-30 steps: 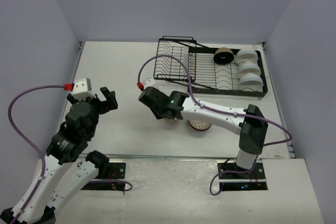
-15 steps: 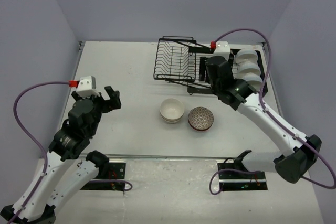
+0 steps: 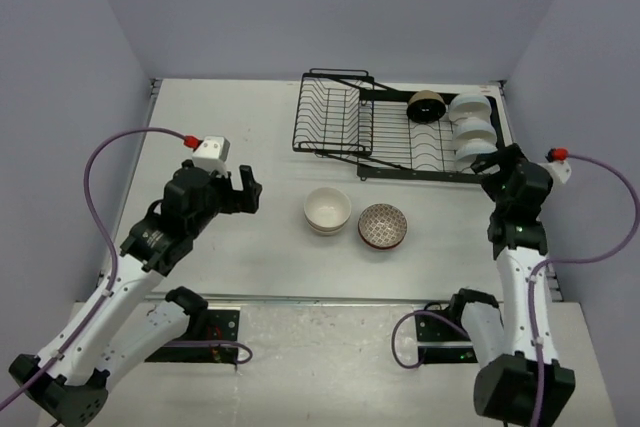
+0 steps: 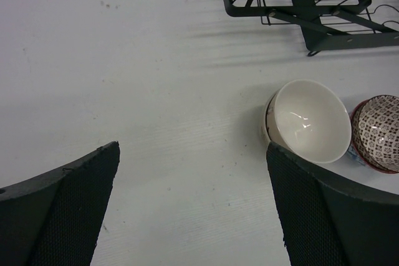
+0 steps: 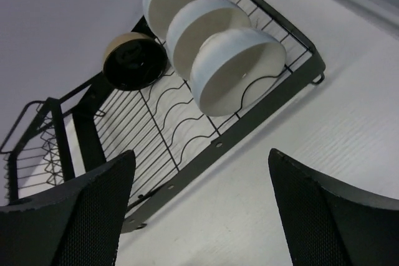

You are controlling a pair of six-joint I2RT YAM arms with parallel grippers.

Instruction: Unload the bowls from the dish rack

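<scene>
The right arm has swung right to the dish rack's front right corner. Its right gripper (image 5: 198, 216) hangs open and empty, with three white bowls (image 5: 234, 70) on edge just ahead and a black-lined bowl (image 5: 134, 60) beyond. The left gripper (image 4: 193, 216), now closer in, gapes empty. A cream bowl (image 4: 308, 121) and a reddish patterned bowl (image 4: 379, 132) sit ahead to its right.

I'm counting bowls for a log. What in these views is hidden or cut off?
Cream bowl: top view, anything stacked beneath is hidden by it.
Patterned bowl: left wrist view, cut by right edge.
Dish rack: right wrist view, left part hidden behind a finger.
</scene>
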